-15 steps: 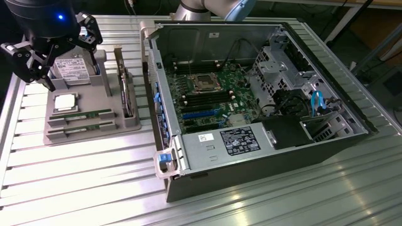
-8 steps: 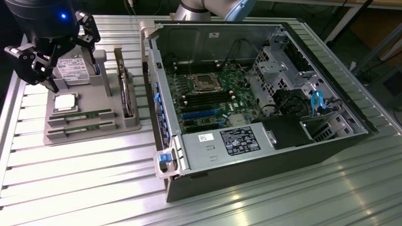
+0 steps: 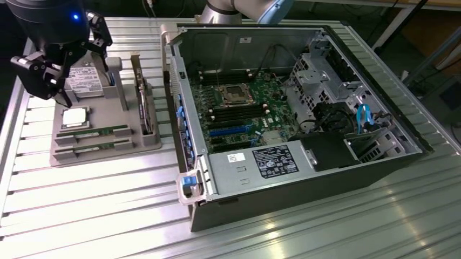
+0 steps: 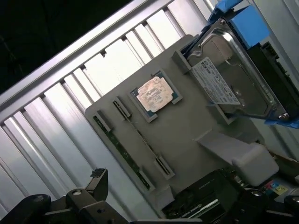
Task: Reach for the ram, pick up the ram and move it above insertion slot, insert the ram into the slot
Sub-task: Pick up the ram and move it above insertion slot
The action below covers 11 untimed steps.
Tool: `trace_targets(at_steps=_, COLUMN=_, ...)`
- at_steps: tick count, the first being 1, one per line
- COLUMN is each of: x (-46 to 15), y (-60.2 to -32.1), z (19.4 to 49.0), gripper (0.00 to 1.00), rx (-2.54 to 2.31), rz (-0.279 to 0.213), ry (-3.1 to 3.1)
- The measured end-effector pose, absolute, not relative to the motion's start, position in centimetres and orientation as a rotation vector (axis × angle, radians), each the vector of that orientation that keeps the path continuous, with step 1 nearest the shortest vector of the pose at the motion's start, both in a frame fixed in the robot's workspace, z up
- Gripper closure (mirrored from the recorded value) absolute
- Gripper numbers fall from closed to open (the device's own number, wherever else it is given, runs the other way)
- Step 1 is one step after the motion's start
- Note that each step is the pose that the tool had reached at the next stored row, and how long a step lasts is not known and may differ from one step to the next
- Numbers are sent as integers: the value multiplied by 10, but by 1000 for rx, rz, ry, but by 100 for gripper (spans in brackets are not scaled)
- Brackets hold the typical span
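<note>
Two ram sticks stand on edge in the grey holder tray (image 3: 101,116); the nearer ram (image 3: 94,144) and its twin (image 3: 94,131) are thin green strips, also seen as ram (image 4: 122,151) and a second stick (image 4: 142,140). My gripper (image 3: 72,73) hangs open above the tray's far end, over the hard drive, holding nothing. In the wrist view the gripper (image 4: 168,200) has its dark fingers (image 4: 98,184) spread wide, short of the sticks. The slot (image 3: 236,114) is one of several parallel black sockets on the motherboard inside the open case.
A processor chip (image 3: 74,117) and a hard drive (image 4: 233,79) with blue rails sit on the same tray. An upright card (image 3: 146,105) stands at the tray's side. The open computer case (image 3: 303,162) lies on the ribbed metal table (image 3: 94,205), its silver processor socket (image 3: 234,94) above the slots.
</note>
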<state>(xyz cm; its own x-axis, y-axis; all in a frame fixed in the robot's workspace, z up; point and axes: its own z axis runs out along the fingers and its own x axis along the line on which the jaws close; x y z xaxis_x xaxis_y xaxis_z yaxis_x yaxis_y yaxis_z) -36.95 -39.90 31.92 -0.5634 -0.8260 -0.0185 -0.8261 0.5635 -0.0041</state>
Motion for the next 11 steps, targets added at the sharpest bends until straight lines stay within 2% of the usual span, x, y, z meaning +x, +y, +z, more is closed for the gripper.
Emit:
trace_targets(at_steps=6, x=-370, y=-399, z=319, gripper=1, rx=-1626, rz=-4, ry=2661)
trace_targets(at_steps=11, x=-369, y=-399, z=319, gripper=1, rx=-1809, rz=-32, ry=2555)
